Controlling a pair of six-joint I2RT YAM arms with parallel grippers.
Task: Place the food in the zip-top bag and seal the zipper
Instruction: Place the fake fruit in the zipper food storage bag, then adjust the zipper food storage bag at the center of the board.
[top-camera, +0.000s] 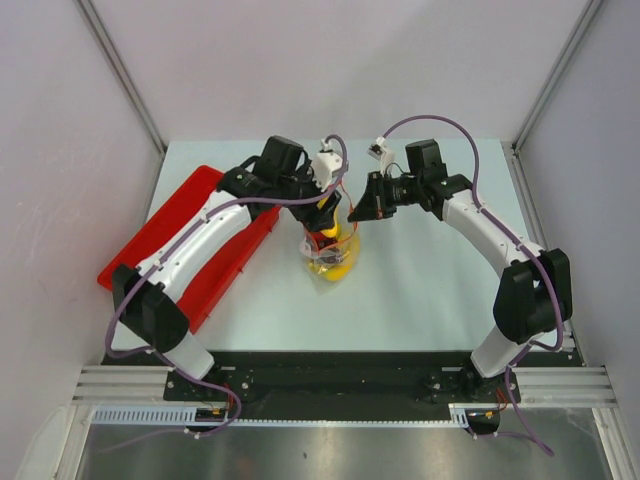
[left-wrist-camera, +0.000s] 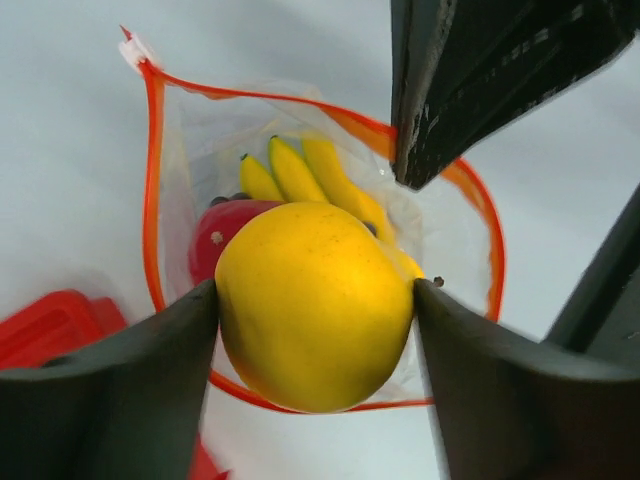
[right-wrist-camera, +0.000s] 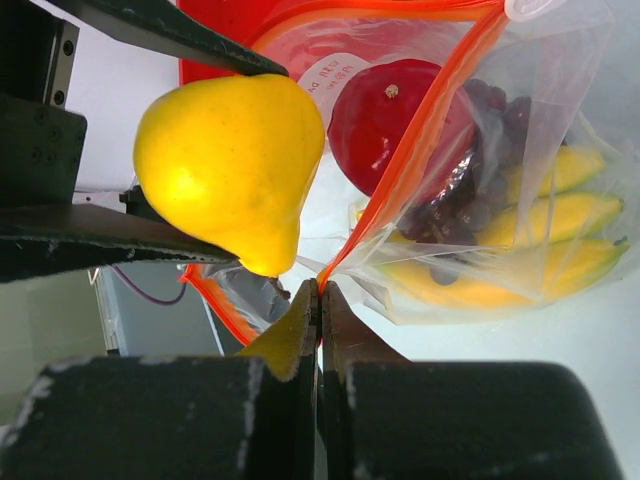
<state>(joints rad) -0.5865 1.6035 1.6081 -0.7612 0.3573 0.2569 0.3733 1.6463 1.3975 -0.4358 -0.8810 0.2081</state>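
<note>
Left wrist view showed my left end effector (left-wrist-camera: 315, 290) clamped on the yellow fruit (left-wrist-camera: 300, 330) above the open bag (left-wrist-camera: 190, 180); my right end effector (right-wrist-camera: 320, 292) pinched its zipper (right-wrist-camera: 420, 160).

Fixed above and behind the arms (top-camera: 200, 250), the top camera looks down over the whole table (top-camera: 430, 290). The left wrist camera peers closely down into the zip-top bag (left-wrist-camera: 200, 140), the right from its side. All three share the bag, and both wrist views share the yellow-orange fruit (left-wrist-camera: 310, 300).

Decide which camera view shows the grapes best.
The right wrist view: the dark grapes show through the clear bag, beside the red fruit. The left wrist view gives only dark slivers behind the yellow fruit; the top view is too small to tell.
</note>
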